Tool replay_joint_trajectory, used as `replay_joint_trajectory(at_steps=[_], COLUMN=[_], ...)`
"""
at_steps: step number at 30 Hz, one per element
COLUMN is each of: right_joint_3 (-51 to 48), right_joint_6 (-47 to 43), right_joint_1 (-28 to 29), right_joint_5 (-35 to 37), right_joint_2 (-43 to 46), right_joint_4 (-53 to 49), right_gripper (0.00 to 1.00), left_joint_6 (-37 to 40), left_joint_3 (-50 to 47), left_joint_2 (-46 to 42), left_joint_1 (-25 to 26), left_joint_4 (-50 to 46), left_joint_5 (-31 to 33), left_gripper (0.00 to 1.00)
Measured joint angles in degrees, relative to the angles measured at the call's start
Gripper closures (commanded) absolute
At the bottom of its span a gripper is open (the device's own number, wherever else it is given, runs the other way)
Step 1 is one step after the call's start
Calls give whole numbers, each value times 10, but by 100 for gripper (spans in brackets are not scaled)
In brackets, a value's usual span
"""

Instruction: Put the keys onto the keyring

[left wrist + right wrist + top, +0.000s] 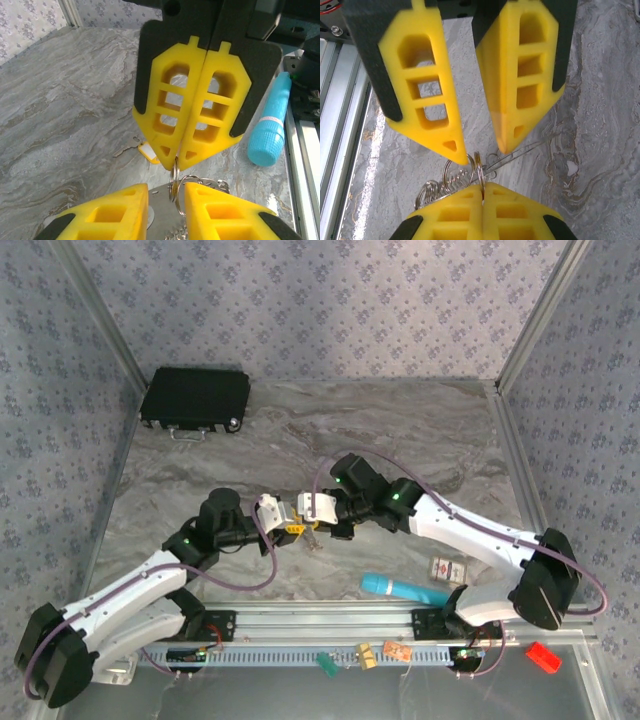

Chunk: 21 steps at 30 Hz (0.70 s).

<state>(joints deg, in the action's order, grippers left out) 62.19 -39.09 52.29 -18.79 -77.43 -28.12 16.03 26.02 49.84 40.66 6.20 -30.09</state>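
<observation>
Both grippers meet tip to tip over the middle of the table. My right gripper is shut on the keyring, a thin silvery ring standing on edge in its tips. More small rings and a coil hang from it. My left gripper faces it with jaws apart. One fingertip touches a ring, and a flat grey metal piece shows in the gap. A key with a yellow head lies on the marble below.
A turquoise cylinder lies near the front rail, with a small patterned box beside it. A black case sits at the back left. Green, orange and red pieces lie beyond the rail.
</observation>
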Motion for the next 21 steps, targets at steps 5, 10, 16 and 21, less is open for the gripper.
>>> replay_joint_trajectory(at_steps=[5, 10, 16, 21], right_joint_3=[0, 0, -40, -110], right_joint_6=[0, 2, 24, 71], right_joint_1=[2, 2, -38, -108], right_joint_5=[0, -2, -66, -139], right_joint_2=[0, 0, 29, 72], right_joint_4=[0, 0, 55, 151], right_gripper=[100, 100, 73, 68], left_joint_6=[0, 5, -1, -23], left_joint_3=[0, 0, -2, -22], left_joint_2=[9, 9, 9, 9], left_joint_1=[0, 0, 0, 0], left_joint_4=[0, 1, 27, 71], left_joint_5=[-4, -8, -12, -14], left_gripper=[82, 100, 100, 100])
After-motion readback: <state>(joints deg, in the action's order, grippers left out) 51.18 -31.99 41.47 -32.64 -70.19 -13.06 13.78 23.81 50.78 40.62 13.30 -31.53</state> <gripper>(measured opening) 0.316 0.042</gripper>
